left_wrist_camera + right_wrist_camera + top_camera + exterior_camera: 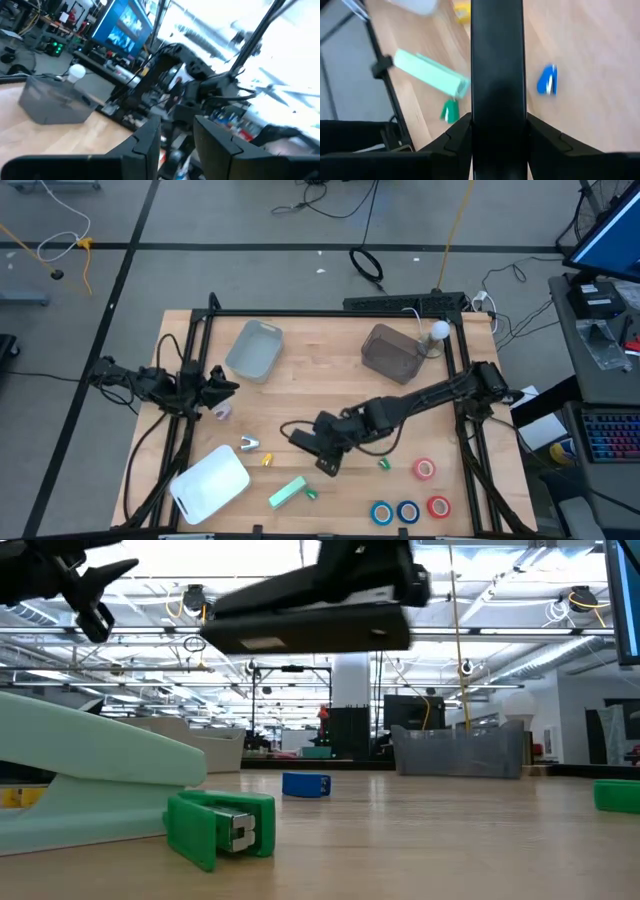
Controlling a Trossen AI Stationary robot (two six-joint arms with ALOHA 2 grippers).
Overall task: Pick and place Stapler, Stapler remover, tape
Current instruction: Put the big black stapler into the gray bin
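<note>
Pale wooden surface [330, 395] carrying two open bins along the far side: a light grey-blue plastic one [253, 350] and a dark translucent one [392, 352]. Nearer the front, a white rounded tray [210, 480].

Long black stapler [497, 60] up off the wood, clamped crosswise between the jaws of the right gripper [324, 452], roughly mid-surface. Held by a narrow pinch on a long smooth bar, so likely to pivot or slide out under any quick swing. Could also catch a bin rim if carried in too low or crooked, and a release from height might bounce it out.

Left gripper [215, 385] waiting near the left edge, jaws a little apart with nothing between them.

Mint-green stapler [288, 492] flat near the front edge, apart from the loaded jaws.

Four flat tape rolls grouped at the front right, well clear of both grippers: two red [424, 469] and two blue [382, 512].

Small blue staple remover [547, 80] on the wood beyond the held stapler; small green one [222, 825] just beside the mint stapler's tip.
</note>
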